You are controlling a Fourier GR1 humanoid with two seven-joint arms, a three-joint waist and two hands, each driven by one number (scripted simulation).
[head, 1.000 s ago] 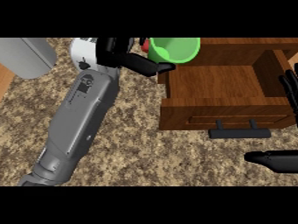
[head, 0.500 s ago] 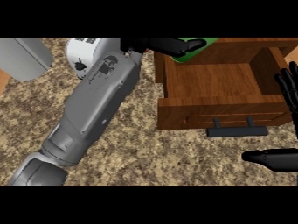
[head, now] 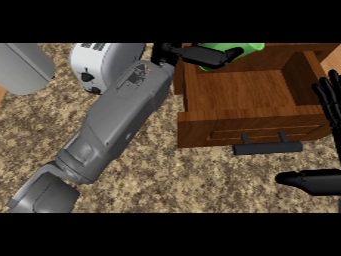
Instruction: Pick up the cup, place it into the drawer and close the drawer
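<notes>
Reaching across from the left, the left hand (head: 202, 54) has its fingers curled round the green cup (head: 239, 50) and holds it over the back edge of the open drawer (head: 239, 92), seemingly so the cup can go down into the bare wooden tray. The right hand (head: 339, 107) rests at the right edge, fingers straight, thumb out, holding nothing, near the drawer's side, perhaps ready to push it shut. I count one cup, one drawer with one dark handle (head: 267, 147), and one white appliance (head: 99, 62) behind the forearm.
</notes>
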